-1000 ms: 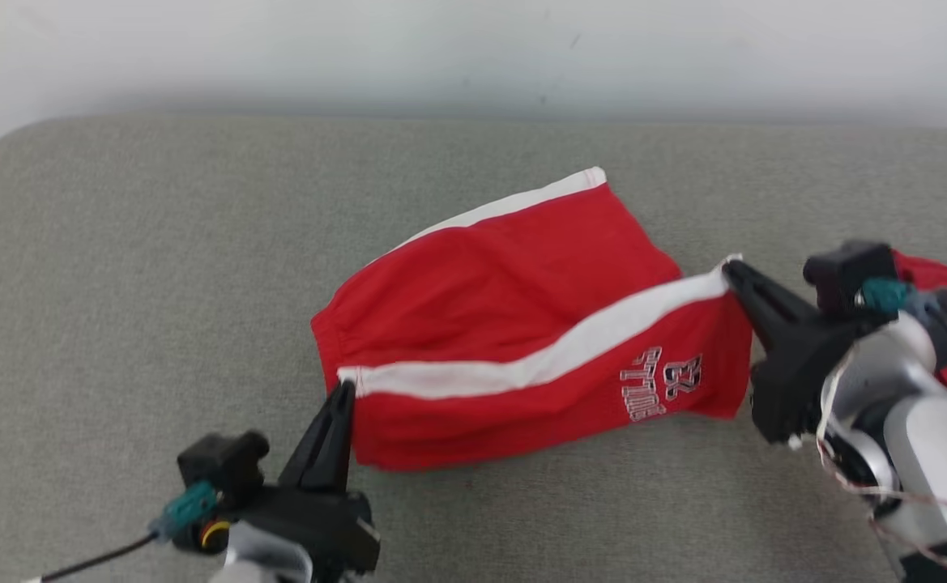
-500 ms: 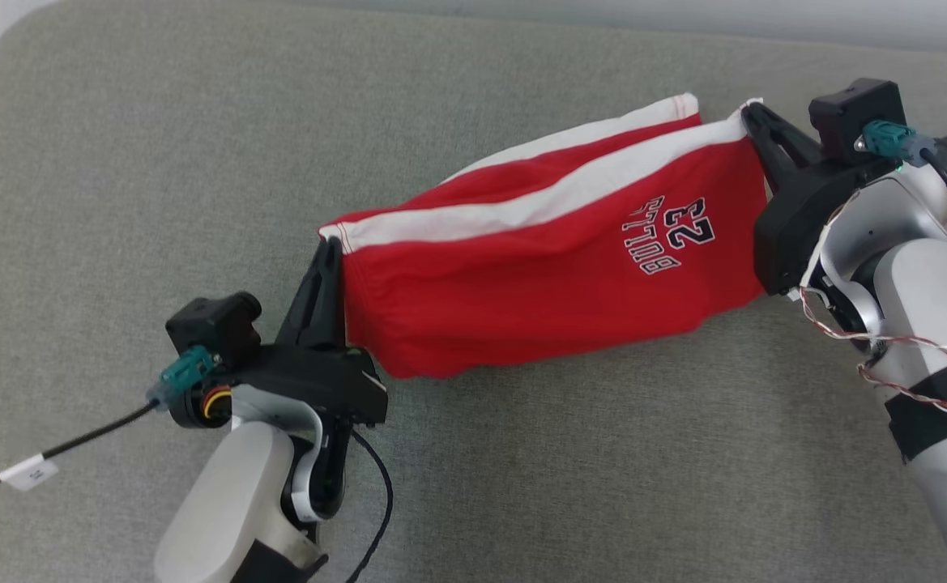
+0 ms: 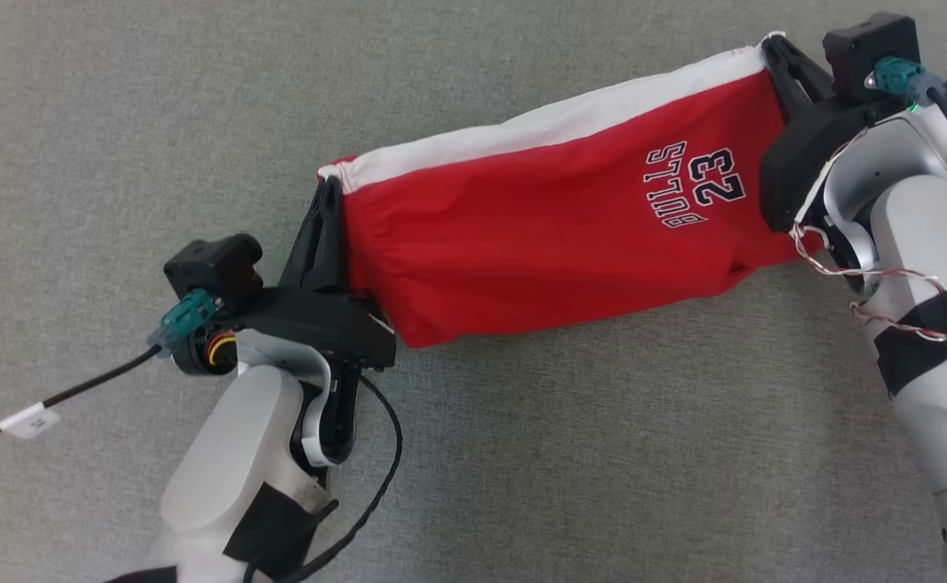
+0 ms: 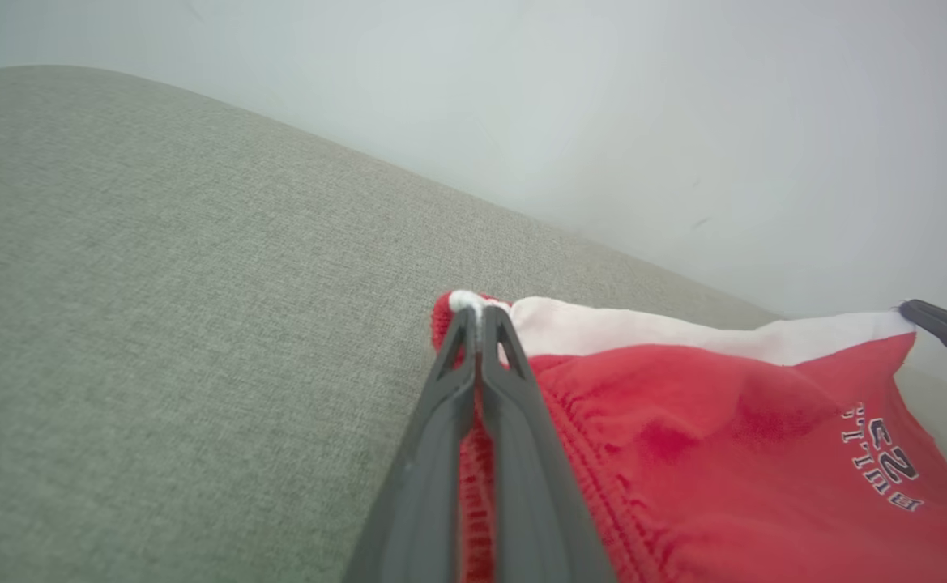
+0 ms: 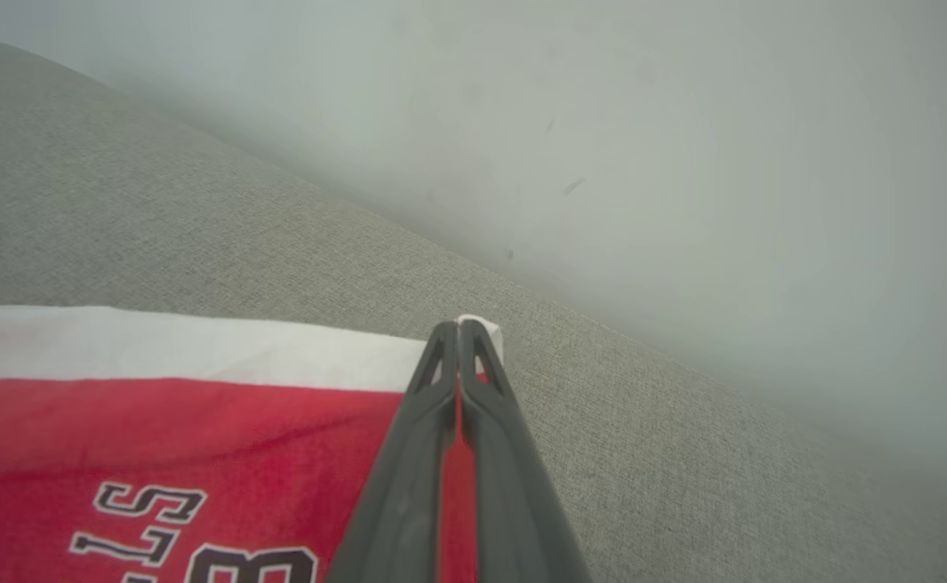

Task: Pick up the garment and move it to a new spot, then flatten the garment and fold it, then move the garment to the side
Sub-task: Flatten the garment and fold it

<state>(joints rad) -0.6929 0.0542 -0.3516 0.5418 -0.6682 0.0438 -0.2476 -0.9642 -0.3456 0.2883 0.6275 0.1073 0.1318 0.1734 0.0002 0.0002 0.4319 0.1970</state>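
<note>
Garment long axis left-right, waistband toward left hand.

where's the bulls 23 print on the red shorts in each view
Head view: BULLS 23 print upper right, on the red shorts.
Left wrist view: print lower right, small.
Right wrist view: print bottom left, cut by the edge.
Shared landmark: the white stripe along the shorts' top edge.
</note>
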